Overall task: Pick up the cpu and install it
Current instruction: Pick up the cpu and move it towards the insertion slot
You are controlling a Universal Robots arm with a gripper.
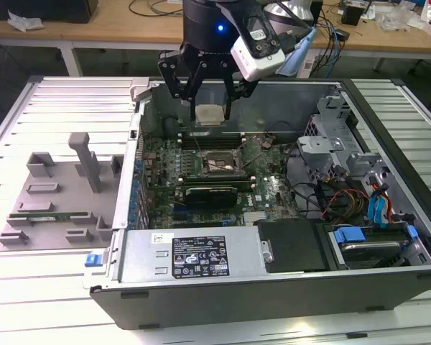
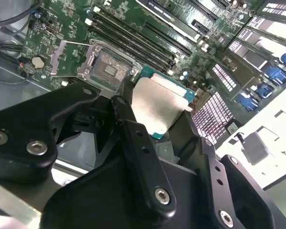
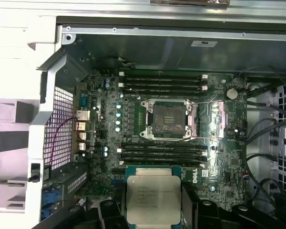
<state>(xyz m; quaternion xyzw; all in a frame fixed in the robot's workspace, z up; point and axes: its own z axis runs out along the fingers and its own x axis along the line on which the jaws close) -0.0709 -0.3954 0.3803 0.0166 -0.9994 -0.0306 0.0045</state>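
The cpu (image 1: 209, 115), a small square chip with a pale silvery top plate, hangs in the air above the back part of the open computer case. My gripper (image 1: 210, 118) is shut on it, one black finger on each of two opposite edges. In both wrist views the cpu (image 2: 159, 106) (image 3: 153, 196) sits between the black fingers (image 2: 133, 138). The open cpu socket (image 1: 219, 164) (image 3: 168, 118) (image 2: 107, 69) lies on the green motherboard (image 1: 269, 188) below the chip, its metal latch frame swung open beside it, and the held chip is apart from it.
Memory slots (image 3: 162, 81) flank the socket on two sides. A long black card (image 1: 212, 194) lies in front of the socket. A power supply (image 1: 194, 251), drive bays (image 1: 366, 241) and loose cables (image 1: 337, 194) crowd the case. A grey fixture (image 1: 57, 194) stands at the exterior view's left.
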